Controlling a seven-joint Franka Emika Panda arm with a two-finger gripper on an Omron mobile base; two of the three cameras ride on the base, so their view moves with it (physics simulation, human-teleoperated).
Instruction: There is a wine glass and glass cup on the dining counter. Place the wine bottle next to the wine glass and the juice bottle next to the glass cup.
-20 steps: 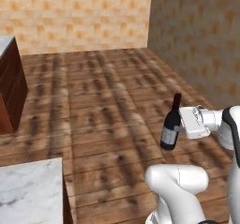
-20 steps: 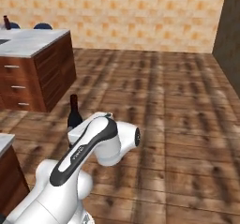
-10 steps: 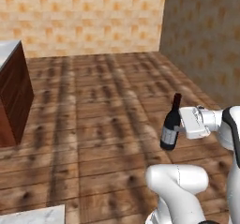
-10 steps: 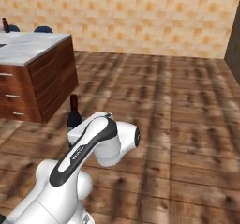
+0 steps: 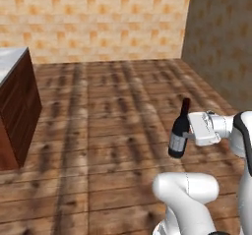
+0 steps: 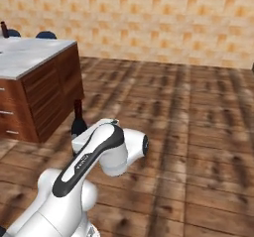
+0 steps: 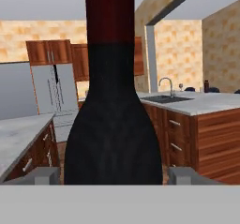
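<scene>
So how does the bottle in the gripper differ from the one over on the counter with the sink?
The wine bottle is clamped in the gripper above the wood floor, while the far bottle stands on the counter. The wine bottle shows a pale label; the far bottle is too small to tell. Both look dark.

Wood plank floor (image 5: 108, 106); tan tiled wall (image 5: 98, 17); steel fridge (image 7: 54, 94); wooden upper cabinets (image 7: 47, 52).
</scene>
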